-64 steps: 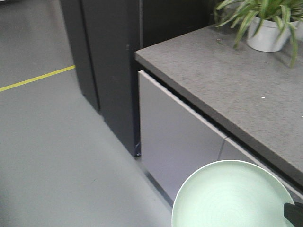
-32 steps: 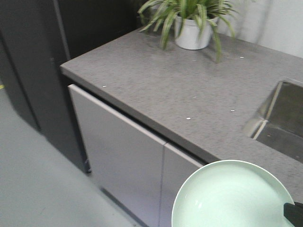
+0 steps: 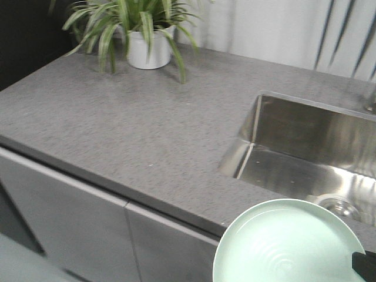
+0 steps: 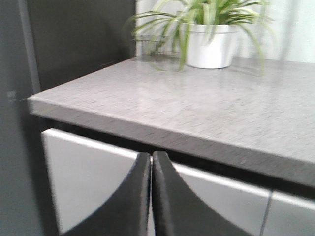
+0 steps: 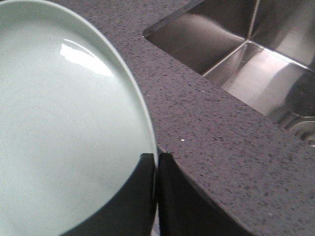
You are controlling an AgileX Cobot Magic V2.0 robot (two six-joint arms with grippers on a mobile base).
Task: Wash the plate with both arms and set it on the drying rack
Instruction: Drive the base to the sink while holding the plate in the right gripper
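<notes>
The right pincer (image 5: 156, 160) is clamping the rim of the round pale mint-green plate (image 5: 64, 123), one black finger lying over the plate's upper face and the other sitting just outside the upturned rim, with only the thin edge of the plate between them. In the front-facing view the plate (image 3: 288, 244) is filling the lower right corner, face up and roughly level, and only a small black corner of the right pincer (image 3: 365, 264) is showing at its right edge. The plate is hanging at the front edge of the grey speckled stone bench (image 3: 135, 135), close to the near side of the rectangular stainless steel sink (image 3: 311, 153); whether it is over the bench or just in front of it is not clear.

The round steel drain strainer (image 3: 338, 207) is sitting in the sink floor, just beyond the plate's far rim. A white pot with a striped green plant (image 3: 147, 50) is standing at the far left of the bench, well apart from the sink.

The left pincer (image 4: 151, 157) is pressing its two curved black fingers fully together and is gripping nothing. It is hovering in front of the bench, above the level of its top.
</notes>
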